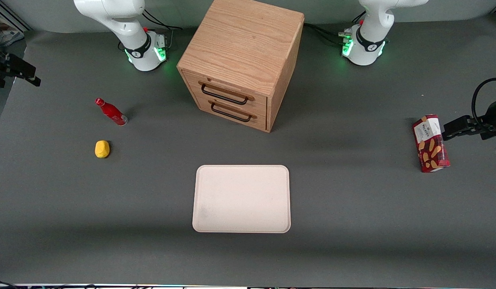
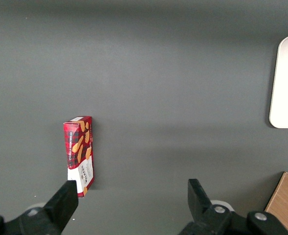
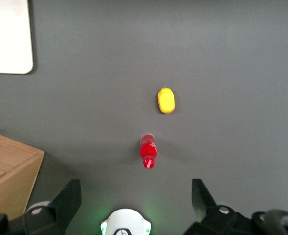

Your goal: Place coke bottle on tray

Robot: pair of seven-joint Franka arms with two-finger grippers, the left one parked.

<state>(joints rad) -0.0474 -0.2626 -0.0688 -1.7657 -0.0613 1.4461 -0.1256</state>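
Note:
The coke bottle (image 1: 110,112) is a small glossy red bottle with a red cap, standing on the grey table toward the working arm's end. The right wrist view looks down on the bottle (image 3: 148,149) from well above. My right gripper (image 3: 134,200) hangs high over the table near the arm's base, open wide with nothing between its fingers. In the front view the gripper (image 1: 19,72) shows as a dark shape at the table's edge. The pale cream tray (image 1: 242,198) lies flat mid-table, nearer the front camera than the bottle, with nothing on it. A corner of the tray (image 3: 7,34) shows in the wrist view.
A yellow rounded object (image 1: 102,149) lies just nearer the front camera than the bottle. A wooden two-drawer cabinet (image 1: 242,60) stands mid-table, above the tray in the front view. A red snack box (image 1: 430,143) lies toward the parked arm's end.

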